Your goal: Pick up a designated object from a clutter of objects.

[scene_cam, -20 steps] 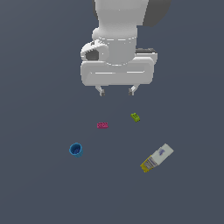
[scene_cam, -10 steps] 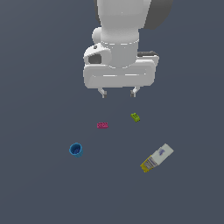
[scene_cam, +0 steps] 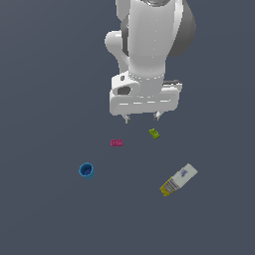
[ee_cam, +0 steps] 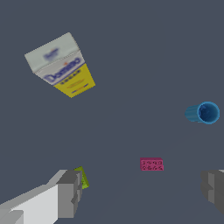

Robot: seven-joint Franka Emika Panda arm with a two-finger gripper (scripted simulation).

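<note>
Yellow-green studded toy brick [scene_cam: 154, 133] lies off-centre, beside one finger of your white parallel gripper [scene_cam: 141, 118]; jaws spread apart, holding nothing; brick's long axis runs diagonally.

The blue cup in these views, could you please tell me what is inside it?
The blue cup stands upright, mouth open to the wrist view; what shows of its inside looks empty. Its deepest part is shadowed, so anything there stays unseen.

An end effector finger [ee_cam: 69, 193] half hides the yellow-green brick [ee_cam: 83, 178].
</note>
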